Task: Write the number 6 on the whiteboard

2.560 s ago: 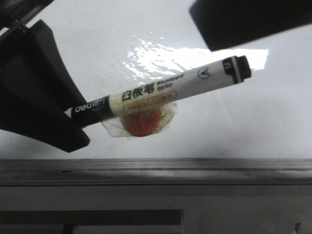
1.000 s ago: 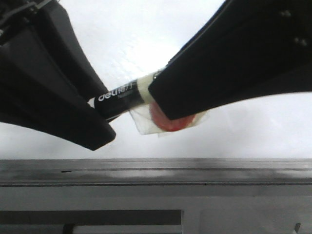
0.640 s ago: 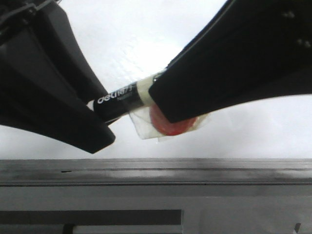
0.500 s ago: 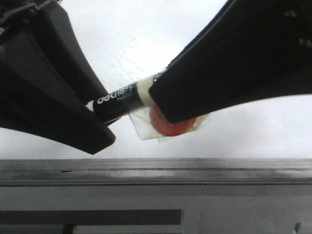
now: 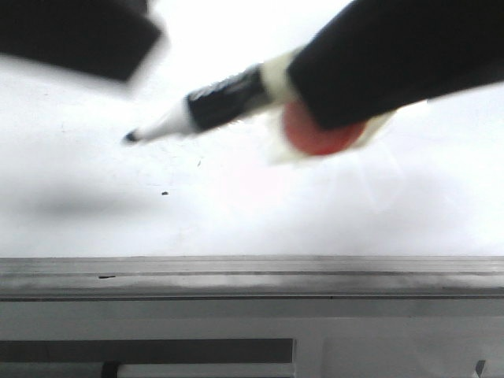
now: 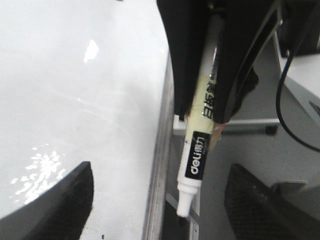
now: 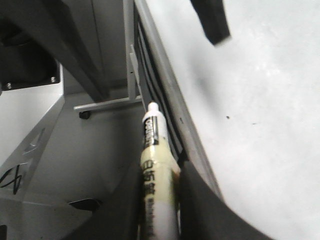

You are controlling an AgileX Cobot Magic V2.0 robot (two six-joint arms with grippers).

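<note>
My right gripper point(image 5: 331, 83) is shut on a whiteboard marker point(image 5: 224, 98) and holds it slanted over the whiteboard point(image 5: 315, 213). The bare tip point(image 5: 130, 137) points left. A red round piece under clear tape point(image 5: 315, 135) hangs on the marker's barrel. The right wrist view shows the marker point(image 7: 156, 150) pinched in that gripper point(image 7: 159, 171). My left gripper point(image 5: 79, 35) is blurred at the top left, apart from the marker. Its fingers point(image 6: 60, 200) stand wide apart and empty. No number 6 shows on the board, only a tiny black dot point(image 5: 164, 192).
The board's grey metal frame point(image 5: 252, 272) runs along the near edge, with the stand's bars below it point(image 7: 107, 104). Glare lies on the board point(image 6: 42, 167). A black cable point(image 6: 285, 100) hangs beside the stand.
My left gripper has let go of the marker's front end and drawn away up and to the left. The tip is now bare. My right gripper has lifted the marker slightly up and right.
</note>
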